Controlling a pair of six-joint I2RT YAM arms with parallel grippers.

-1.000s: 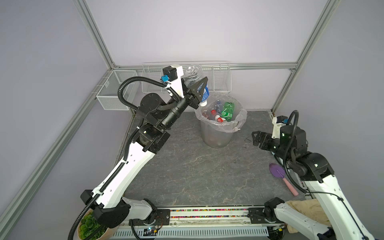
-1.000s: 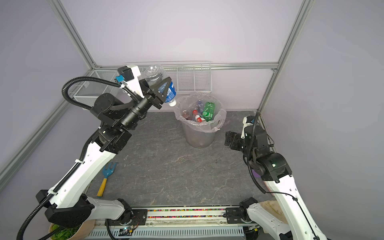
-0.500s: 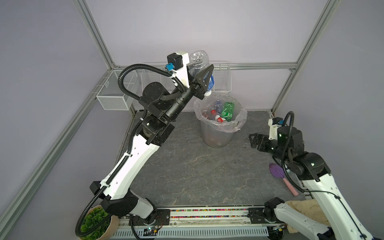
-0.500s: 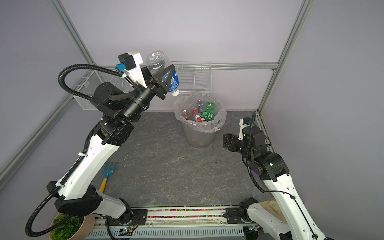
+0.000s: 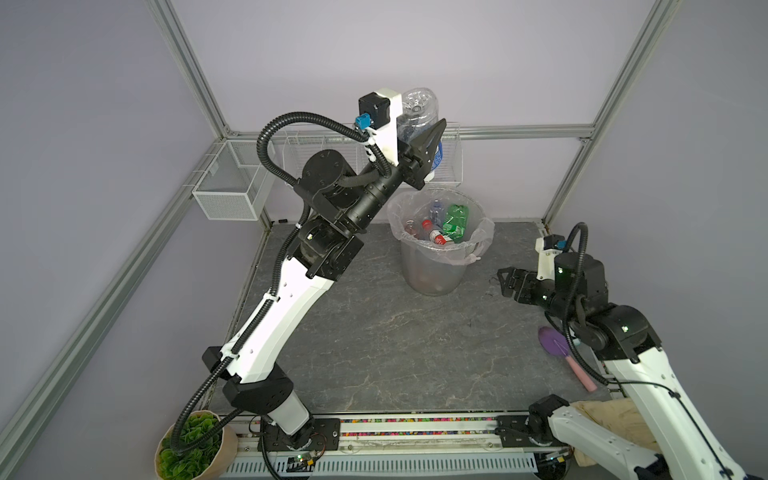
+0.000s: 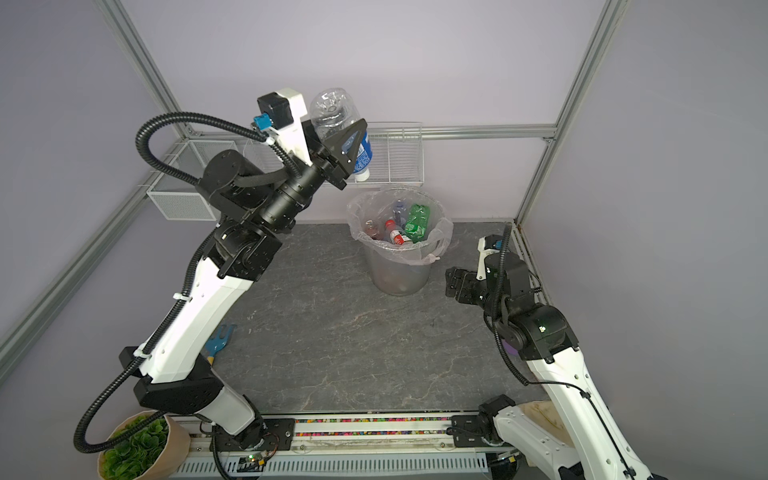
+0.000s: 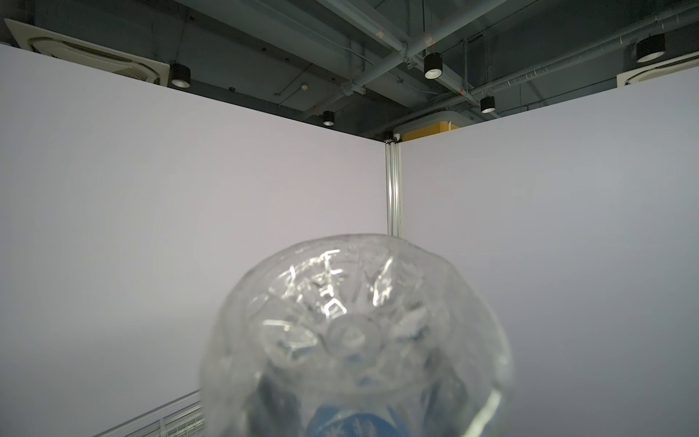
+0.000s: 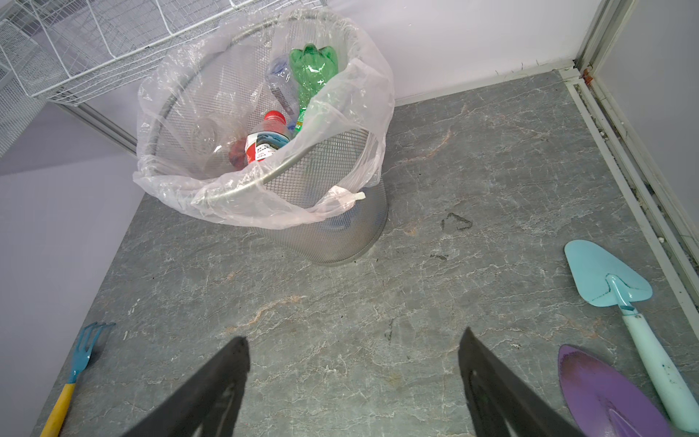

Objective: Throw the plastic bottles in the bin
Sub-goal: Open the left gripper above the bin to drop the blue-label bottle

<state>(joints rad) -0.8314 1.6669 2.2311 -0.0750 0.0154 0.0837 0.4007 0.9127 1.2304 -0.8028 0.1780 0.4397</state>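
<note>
At lower left in both top views we note a potted green plant (image 5: 189,444) off the front edge of the tabletop (image 5: 374,353). A blue fork-shaped garden tool (image 6: 218,338) with a yellow handle lies on the tabletop beside the left arm.

The left arm is raised toward the upper centre of the frame. The left hand (image 5: 419,143) is gripping a clear bottle with a blue label (image 5: 417,112), inverted, base up and cap end down. In both top views this held bottle sits just above and to the left of the bin's rim, in front of the white wire baskets (image 5: 226,187) on the back wall. The left wrist view shows only its ribbed base (image 7: 351,333), close and blurred.

At centre, the bin (image 5: 436,272) stands on the tabletop near the back wall, its clear bag liner folded over the rim. Inside we see a green bottle (image 5: 457,218), a red-capped bottle (image 5: 432,232) and further clear bottles.

At right, the right hand (image 5: 505,282) hangs low over the tabletop, just beside the bin, pointing toward it. Its jaws stand wide apart and hold nothing, as the right wrist view confirms. A purple scoop (image 5: 555,343) with a pink handle and a pale blue trowel (image 8: 612,280) lie on the tabletop at far right.
</note>
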